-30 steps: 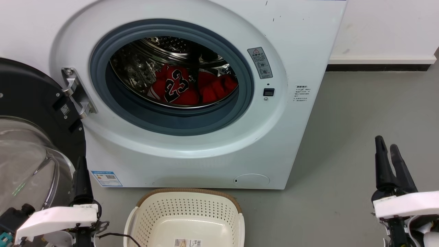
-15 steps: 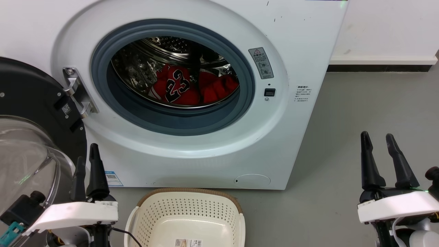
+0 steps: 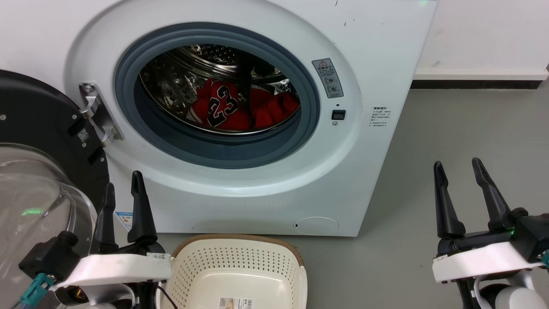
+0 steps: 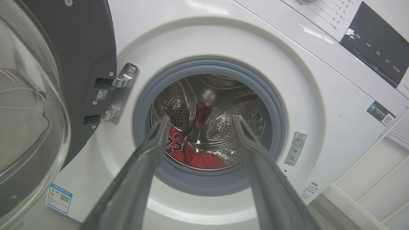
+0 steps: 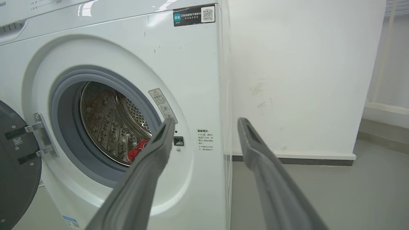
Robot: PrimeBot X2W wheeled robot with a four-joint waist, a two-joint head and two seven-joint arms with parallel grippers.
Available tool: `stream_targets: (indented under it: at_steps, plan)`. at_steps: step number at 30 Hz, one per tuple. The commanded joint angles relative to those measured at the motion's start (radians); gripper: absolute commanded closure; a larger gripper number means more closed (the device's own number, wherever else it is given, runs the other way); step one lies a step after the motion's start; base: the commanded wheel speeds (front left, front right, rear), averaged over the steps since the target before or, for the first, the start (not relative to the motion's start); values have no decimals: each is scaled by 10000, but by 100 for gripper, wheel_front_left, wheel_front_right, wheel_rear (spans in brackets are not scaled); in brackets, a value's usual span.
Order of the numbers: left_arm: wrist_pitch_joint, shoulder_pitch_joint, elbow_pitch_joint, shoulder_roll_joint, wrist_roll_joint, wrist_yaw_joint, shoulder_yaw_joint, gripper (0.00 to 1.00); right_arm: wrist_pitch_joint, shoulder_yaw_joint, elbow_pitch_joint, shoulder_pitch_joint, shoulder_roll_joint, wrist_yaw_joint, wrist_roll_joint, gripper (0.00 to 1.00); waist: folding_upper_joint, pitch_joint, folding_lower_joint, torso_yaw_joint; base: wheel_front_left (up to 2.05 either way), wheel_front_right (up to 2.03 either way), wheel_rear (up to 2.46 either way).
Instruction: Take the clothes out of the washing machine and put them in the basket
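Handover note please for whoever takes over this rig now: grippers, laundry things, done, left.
Left gripper: open, empty, beside the basket.
Right gripper: open, empty, above the floor right of the washing machine.
The jersey and the plain red garment both lie in the drum; door swung open at left.
The basket sits on the floor before the machine, holding neither garment.
Done: door open. Left: both garments to take out and put in the basket.

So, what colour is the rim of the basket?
The rim of the basket is brown with a woven look; the head view shows it best.
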Motion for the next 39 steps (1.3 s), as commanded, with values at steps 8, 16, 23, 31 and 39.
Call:
stream_targets:
  at_steps: [8,16,23,31,39]
  plan:
    - [-344,122,-374,23,1986,378,-640,0,-336,180,-359,138,-56,-3,-1527,0,0,34,0,-37,0,0,0]
    - [-536,223,-185,308,3083,757,-1354,0,-515,149,-165,329,-58,-3,-2232,0,0,28,0,-72,0,0,0]
    - [-695,411,106,490,3354,502,-1748,0,-683,98,125,470,-62,-3,-2713,0,0,32,0,-88,0,0,0]
    - [-860,577,1131,526,4287,799,-1638,0,-849,-88,723,589,-63,-3,-3005,0,0,-2,0,-110,0,0,0]
    - [-1009,574,1573,721,5045,1059,-2140,0,-1019,-169,970,664,-66,-3,-3002,0,0,-13,0,-109,0,0,0]
